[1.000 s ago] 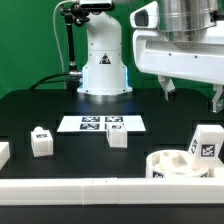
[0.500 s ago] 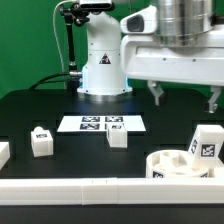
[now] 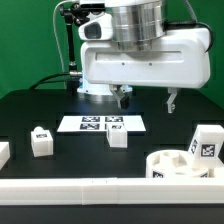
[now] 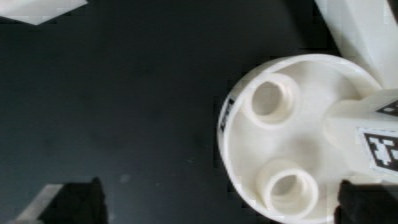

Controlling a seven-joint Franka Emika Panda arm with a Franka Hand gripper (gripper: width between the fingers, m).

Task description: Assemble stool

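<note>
The round white seat (image 3: pixel 165 166) lies at the exterior view's lower right, socket holes up. One tagged leg (image 3: pixel 205 142) stands by its far edge. Two more legs stand apart on the black table, one at the left (image 3: pixel 41 141) and one mid-table (image 3: pixel 118 136). My gripper (image 3: pixel 148 100) hangs open and empty above the table, up and left of the seat. In the wrist view the seat (image 4: pixel 294 135) shows two holes with the tagged leg (image 4: pixel 377 145) beside it. My gripper (image 4: pixel 217 208) has its fingertips (image 4: pixel 71 205) wide apart with nothing between them.
The marker board (image 3: pixel 95 123) lies behind the mid-table leg. A long white rail (image 3: pixel 90 188) runs along the front edge. A white piece (image 3: pixel 3 152) sits at the far left edge. The robot base (image 3: pixel 103 70) stands at the back.
My gripper has swung toward the exterior view's left and come slightly lower, staying open. The stool parts have not moved.
</note>
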